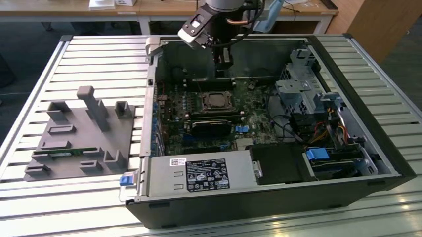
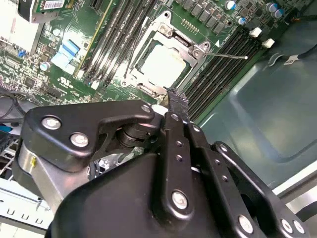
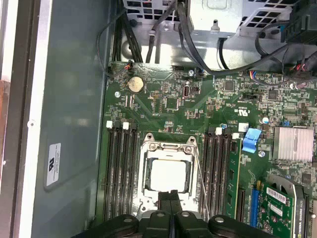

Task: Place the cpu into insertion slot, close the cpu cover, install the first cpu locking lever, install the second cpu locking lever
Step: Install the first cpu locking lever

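Shows the gripper (image 3: pixel 171 194) pinched narrow with fingers pressed together and gripping nothing, seen in both wrist views (image 2: pixel 174 94) and, in the exterior view (image 1: pixel 223 65), hanging above the board inside the open case. Sits over one edge of the cpu cover (image 3: pixel 168 147); cannot tell whether touching it. Finds the cover lying flat, its silvery frame around the cpu (image 3: pixel 169 176), the chip's pale top bare through the square opening (image 2: pixel 161 64). Places the cpu seated level in the insertion slot (image 3: pixel 146 174), with the dark socket edge showing just around the chip. Beside the socket, picks out a thin locking lever (image 3: pixel 199 178), not lying flush but slanting away from the frame across the nearest memory slots (image 3: pixel 121 168); in the second wrist view, sticks out over those slots with its tip free (image 2: pixel 228 55). Around all this, has the green circuit board (image 3: pixel 168 106) with a round coin cell (image 3: pixel 135 84) well apart from the socket. Farther out, in the exterior view, sets the computer case (image 1: pixel 264 210) lying open on a slatted table (image 1: pixel 86 54), with a grey fixture (image 1: pixel 79 138) on the exterior view's left, apart from the case.
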`<state>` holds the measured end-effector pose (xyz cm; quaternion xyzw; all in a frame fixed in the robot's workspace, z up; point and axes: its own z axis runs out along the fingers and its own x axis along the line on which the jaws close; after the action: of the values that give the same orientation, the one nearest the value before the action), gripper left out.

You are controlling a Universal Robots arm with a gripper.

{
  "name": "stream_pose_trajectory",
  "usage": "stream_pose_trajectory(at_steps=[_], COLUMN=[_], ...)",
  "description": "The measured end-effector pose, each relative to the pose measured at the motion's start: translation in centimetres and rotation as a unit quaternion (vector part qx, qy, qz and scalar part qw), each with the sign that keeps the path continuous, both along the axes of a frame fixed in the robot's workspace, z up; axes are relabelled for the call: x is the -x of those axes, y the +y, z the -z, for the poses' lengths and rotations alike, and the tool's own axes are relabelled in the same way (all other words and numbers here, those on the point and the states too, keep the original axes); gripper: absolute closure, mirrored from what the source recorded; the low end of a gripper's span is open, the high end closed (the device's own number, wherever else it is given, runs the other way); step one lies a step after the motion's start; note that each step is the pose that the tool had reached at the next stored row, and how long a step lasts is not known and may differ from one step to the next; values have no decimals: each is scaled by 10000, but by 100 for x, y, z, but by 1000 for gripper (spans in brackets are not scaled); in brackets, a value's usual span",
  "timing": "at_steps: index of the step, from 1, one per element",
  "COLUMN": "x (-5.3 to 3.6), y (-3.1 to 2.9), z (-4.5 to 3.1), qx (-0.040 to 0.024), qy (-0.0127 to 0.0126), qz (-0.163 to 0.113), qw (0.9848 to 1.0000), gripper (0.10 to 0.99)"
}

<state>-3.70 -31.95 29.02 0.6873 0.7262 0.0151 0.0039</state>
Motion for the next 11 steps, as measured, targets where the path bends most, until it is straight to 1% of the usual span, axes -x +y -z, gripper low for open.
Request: stream_pose_trajectory(at_steps=[11], x=[0], y=[0], z=[0], qx=[0], qy=[0], qz=[-189], qw=[9998], gripper=[980])
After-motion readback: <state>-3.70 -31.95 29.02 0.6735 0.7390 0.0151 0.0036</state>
